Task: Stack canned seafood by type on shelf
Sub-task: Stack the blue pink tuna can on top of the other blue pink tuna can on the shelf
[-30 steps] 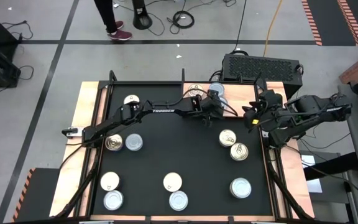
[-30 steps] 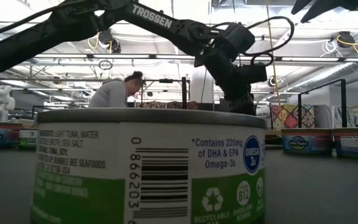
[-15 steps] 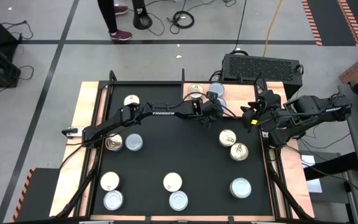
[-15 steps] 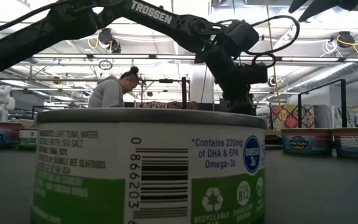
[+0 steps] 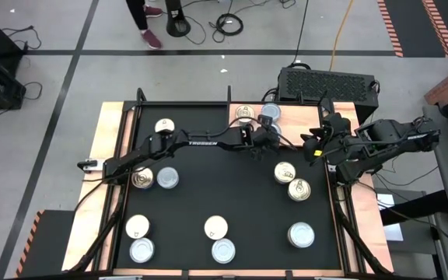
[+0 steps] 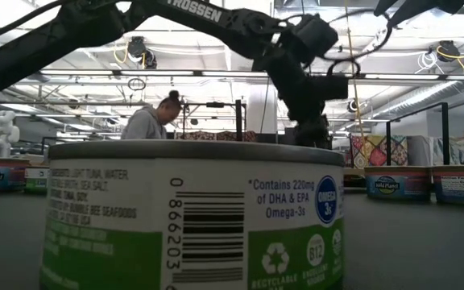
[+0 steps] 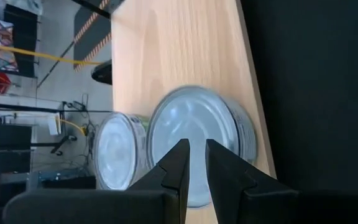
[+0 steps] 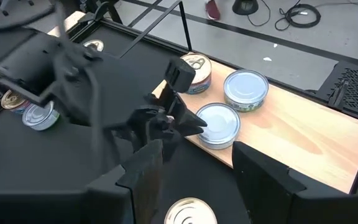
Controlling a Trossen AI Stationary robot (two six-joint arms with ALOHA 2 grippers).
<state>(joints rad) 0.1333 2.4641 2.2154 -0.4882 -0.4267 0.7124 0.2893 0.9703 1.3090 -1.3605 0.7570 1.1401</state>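
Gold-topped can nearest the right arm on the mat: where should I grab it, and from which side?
Judging by its pose, take the gold-topped can from straight above, fingers across its round side wall. It stands upright and is short, so the flat lid offers no hold. A second gold-topped can sits close on its far-left side, so close the fingers across the other diagonal.

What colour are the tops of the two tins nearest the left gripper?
Both tins have pale-blue tops, clearest in the right wrist view.

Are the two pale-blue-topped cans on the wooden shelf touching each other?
Touching. The right wrist view shows no bare shelf between the nearer can and the farther can.
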